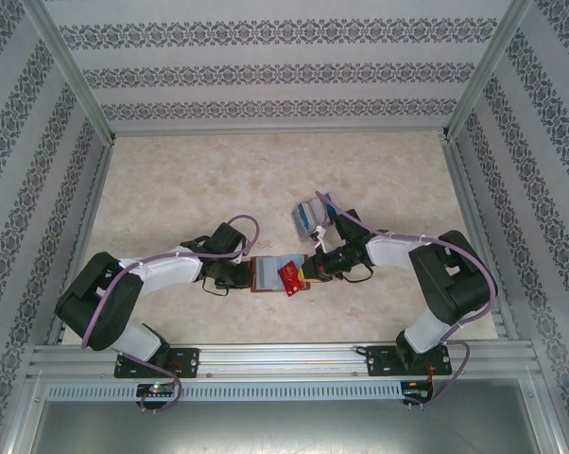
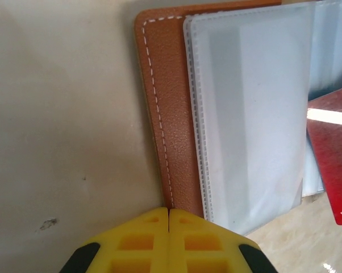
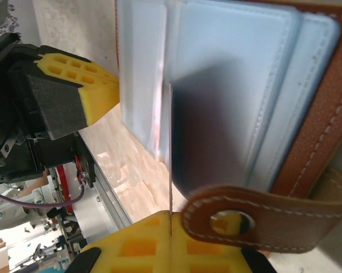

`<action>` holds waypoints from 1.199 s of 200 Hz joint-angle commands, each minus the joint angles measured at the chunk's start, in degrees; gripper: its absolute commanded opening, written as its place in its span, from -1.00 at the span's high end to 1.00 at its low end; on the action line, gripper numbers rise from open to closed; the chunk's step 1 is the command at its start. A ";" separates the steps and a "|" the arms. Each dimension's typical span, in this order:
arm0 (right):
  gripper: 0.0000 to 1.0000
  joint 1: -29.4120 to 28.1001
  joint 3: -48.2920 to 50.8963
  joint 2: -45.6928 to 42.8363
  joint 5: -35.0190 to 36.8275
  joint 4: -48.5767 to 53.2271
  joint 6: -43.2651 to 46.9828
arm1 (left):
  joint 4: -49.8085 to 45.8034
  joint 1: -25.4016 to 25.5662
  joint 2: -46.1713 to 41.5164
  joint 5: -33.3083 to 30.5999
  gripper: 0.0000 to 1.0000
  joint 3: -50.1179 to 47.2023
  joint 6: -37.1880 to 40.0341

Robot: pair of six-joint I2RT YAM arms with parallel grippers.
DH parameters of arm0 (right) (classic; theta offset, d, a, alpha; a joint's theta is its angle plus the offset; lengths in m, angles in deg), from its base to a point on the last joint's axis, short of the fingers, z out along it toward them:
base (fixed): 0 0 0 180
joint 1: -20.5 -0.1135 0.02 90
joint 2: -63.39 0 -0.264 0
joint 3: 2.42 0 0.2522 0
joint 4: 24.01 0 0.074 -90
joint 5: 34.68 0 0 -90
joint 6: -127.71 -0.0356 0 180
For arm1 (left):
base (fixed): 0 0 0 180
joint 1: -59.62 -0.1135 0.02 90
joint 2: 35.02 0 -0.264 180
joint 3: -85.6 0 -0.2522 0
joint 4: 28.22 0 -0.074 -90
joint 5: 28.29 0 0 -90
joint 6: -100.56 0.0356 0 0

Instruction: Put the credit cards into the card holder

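Credit cards (image 1: pixel 308 218) like these are light, thin and stiff, with slick faces and hard edges. I judge they will slide easily over each other and over plastic, so a pinch should land across a short end with both pads flat on the faces, leaving most of the length free to enter a pocket. 1 of them, the red card (image 1: pixel 291 277), lies over the right half of the open card holder (image 1: pixel 266 274). In the right wrist view it runs edge-on as a thin line straight into the seam where the pads of the right gripper (image 3: pixel 170 242) meet, so that gripper is clamped on its end. The holder lies spread flat near the front middle of the table (image 1: pixel 190 189), between the 2 arms. Its leather-look cover seems supple and its clear sleeves (image 2: pixel 250 114) floppy, likely to lift or skid when a card pushes in, so it wants pinning at the cover rim. The left gripper (image 2: pixel 169 227) has its jaws pressed together, tips at the cover's stitched left edge, seemingly bearing down and gripping nothing. The clasp tab (image 3: pixel 256 219) lies just beside the right fingertips and could snag. The other cards sit in a box beyond the right wrist, well apart from the holder
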State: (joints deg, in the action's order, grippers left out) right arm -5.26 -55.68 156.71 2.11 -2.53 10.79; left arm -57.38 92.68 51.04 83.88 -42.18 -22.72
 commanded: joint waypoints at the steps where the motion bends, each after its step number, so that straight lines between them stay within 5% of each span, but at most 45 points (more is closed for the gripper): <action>1: 1.00 -0.01 1.36 -2.97 0.71 -1.94 -0.85 | -1.69 0.60 1.83 -4.08 1.00 0.41 0.07; 73: 1.00 0.09 -0.22 3.04 -0.20 -3.24 -1.64 | -2.66 0.62 1.57 -4.68 1.00 0.66 0.23; 240: 1.00 0.22 1.39 2.05 2.50 -3.09 -4.54 | -1.94 0.60 1.11 -4.44 1.00 0.04 -0.46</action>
State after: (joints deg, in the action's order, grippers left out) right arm -4.40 -54.98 157.43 3.82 -4.67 7.25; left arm -57.40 92.68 51.50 83.08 -41.59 -22.76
